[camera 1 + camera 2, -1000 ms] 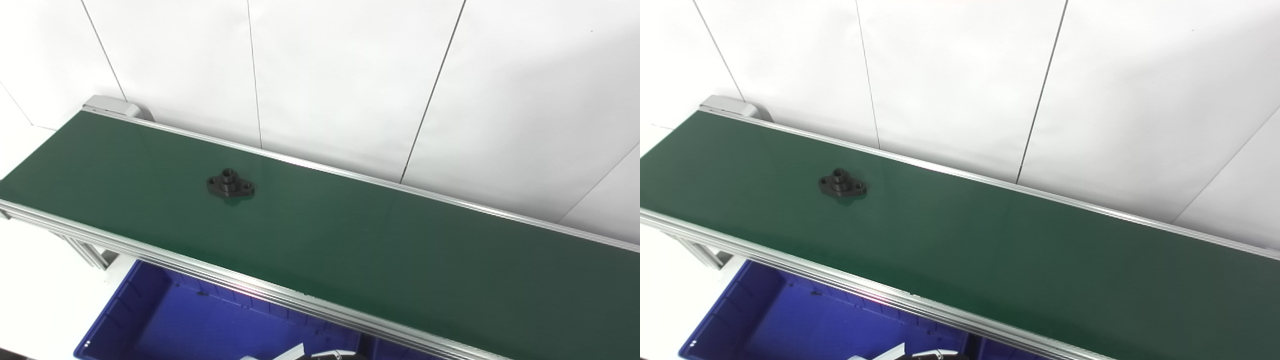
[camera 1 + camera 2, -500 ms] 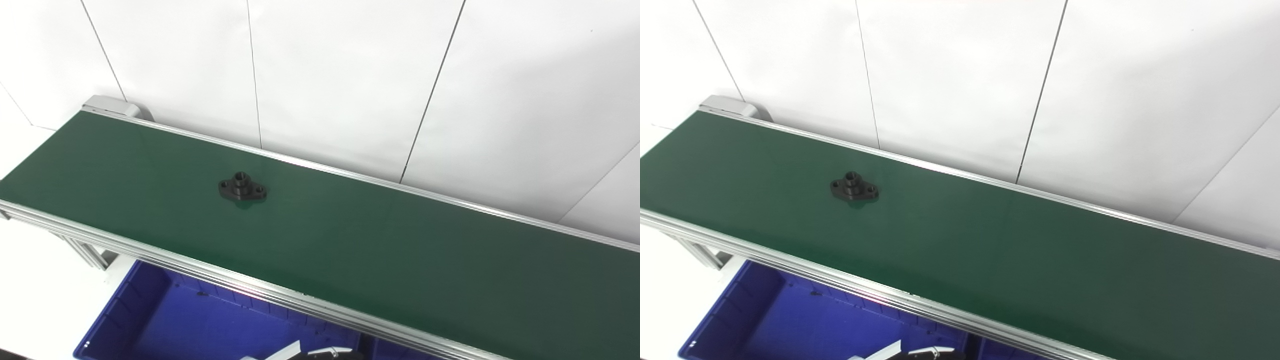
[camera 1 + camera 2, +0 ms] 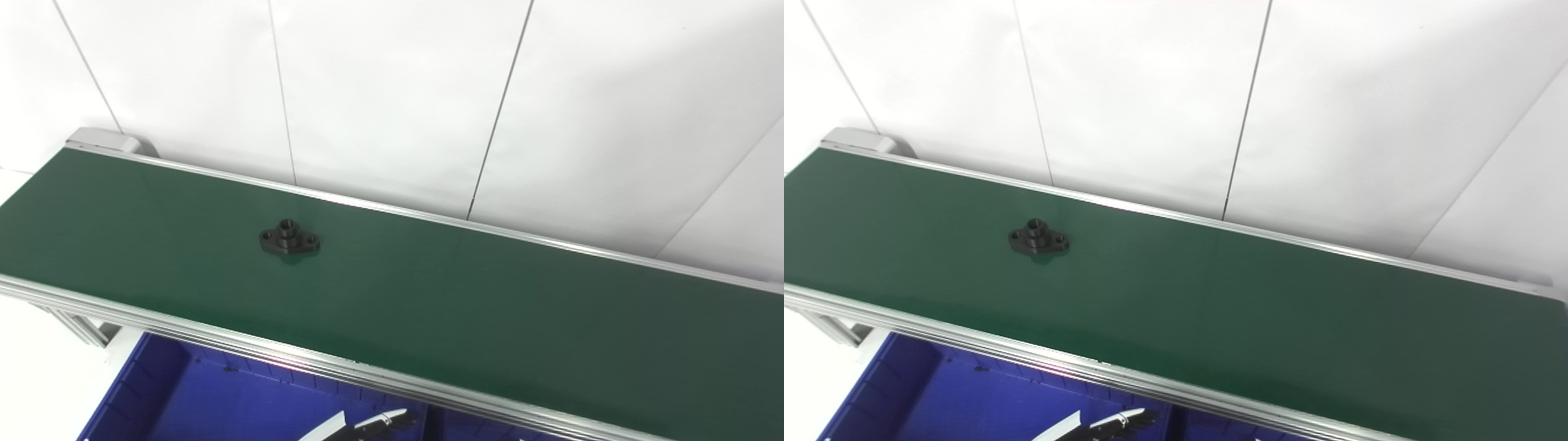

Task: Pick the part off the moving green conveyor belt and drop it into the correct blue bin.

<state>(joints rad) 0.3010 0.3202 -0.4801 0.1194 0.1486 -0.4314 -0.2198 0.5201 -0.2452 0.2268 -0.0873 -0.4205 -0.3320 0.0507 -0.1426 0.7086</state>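
A black flanged part (image 3: 290, 239) with a raised hub and two ear holes lies flat on the green conveyor belt (image 3: 465, 306), left of the middle; it also shows in the right eye view (image 3: 1039, 238). A blue bin (image 3: 196, 404) sits below the belt's near rail. My left hand (image 3: 383, 422) shows at the bottom edge over the bin, dark fingers stretched out and holding nothing, well below and to the right of the part. My right hand is out of view.
An aluminium rail (image 3: 306, 361) runs along the belt's near edge. A white panelled wall (image 3: 392, 92) stands close behind the belt. The belt's end roller housing (image 3: 101, 139) is at the far left. A second blue bin section (image 3: 471, 425) lies right of the hand.
The part has ridden a little to the right along the belt. The camera has shifted, so the whole picture moved. My left hand has come further into view at the bottom.
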